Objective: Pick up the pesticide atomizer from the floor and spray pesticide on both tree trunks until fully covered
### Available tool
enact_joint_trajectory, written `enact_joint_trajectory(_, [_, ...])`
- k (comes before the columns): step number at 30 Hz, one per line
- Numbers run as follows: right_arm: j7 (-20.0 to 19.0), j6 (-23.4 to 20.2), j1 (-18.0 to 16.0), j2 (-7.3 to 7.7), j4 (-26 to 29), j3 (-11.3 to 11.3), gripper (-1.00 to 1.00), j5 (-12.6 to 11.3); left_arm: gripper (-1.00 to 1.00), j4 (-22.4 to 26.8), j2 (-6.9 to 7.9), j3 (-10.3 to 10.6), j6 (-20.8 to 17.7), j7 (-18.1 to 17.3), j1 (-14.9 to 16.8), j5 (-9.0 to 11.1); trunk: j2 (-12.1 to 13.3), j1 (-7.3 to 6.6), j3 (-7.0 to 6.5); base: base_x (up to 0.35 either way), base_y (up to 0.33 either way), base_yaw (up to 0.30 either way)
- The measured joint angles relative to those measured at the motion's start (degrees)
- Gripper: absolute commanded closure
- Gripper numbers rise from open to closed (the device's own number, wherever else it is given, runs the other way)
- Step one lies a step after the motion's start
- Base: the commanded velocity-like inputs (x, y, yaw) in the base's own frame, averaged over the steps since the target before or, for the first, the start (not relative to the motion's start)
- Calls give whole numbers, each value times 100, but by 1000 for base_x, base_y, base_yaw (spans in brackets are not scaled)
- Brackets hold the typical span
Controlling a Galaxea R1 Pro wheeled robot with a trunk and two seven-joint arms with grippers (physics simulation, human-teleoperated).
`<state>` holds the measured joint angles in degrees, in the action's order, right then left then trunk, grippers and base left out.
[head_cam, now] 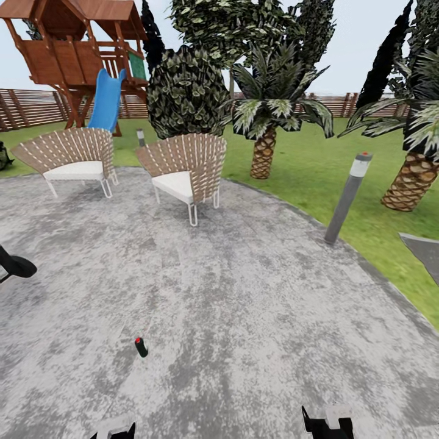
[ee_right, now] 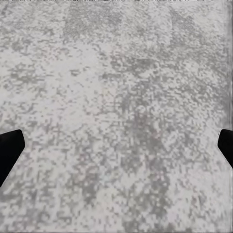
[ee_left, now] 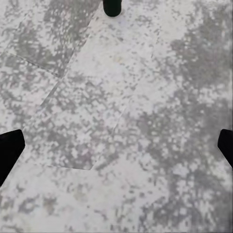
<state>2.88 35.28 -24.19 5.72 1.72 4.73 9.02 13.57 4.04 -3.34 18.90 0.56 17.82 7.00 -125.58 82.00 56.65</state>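
The pesticide atomizer (head_cam: 141,346), a small dark bottle with a red top, stands on the grey mottled paving just ahead of me and left of centre. Its dark base also shows in the left wrist view (ee_left: 112,7), beyond the fingers. My left gripper (head_cam: 113,430) (ee_left: 116,145) hangs open, short of the bottle and apart from it. My right gripper (head_cam: 327,423) (ee_right: 116,145) is open too, over bare paving. A tall tree crown of green-and-white leaves (head_cam: 227,22) rises at the back, its trunk mostly hidden behind a shrub and a palm.
Two wicker chairs (head_cam: 73,157) (head_cam: 186,171) stand on the far side of the paving. A grey bollard lamp (head_cam: 347,198) marks its right edge, with lawn (head_cam: 317,164) and short palms (head_cam: 263,143) (head_cam: 414,177) beyond. A wooden playhouse with a blue slide (head_cam: 107,100) stands by the slat fence (head_cam: 27,107).
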Motion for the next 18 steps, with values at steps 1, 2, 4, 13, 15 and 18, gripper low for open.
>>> enact_joint_trajectory(1, [0,0,2,0,0,0,-100,1,-100,0,0,0,0,0,0,0,0,0,0,170,-234,0])
enact_joint_trajectory(2, [0,0,2,0,0,0,-100,2,-100,0,0,0,0,0,0,0,0,0,0,169,-234,0])
enact_joint_trajectory(4, [-2,0,4,-6,0,-1,-100,2,-100,0,0,0,0,0,0,0,0,0,0,169,-235,0])
enact_joint_trajectory(13, [-1,0,3,-41,-1,0,-100,-5,-100,3,7,-7,-8,0,-1,-2,0,0,0,168,-236,118])
enact_joint_trajectory(15, [-1,0,3,-42,-1,0,-100,-6,-100,3,8,-9,-9,0,-2,0,0,0,0,167,-237,259])
enact_joint_trajectory(18, [-1,0,3,-43,-2,0,-100,-6,-100,2,9,-10,-9,0,-2,0,0,0,0,167,-237,271])
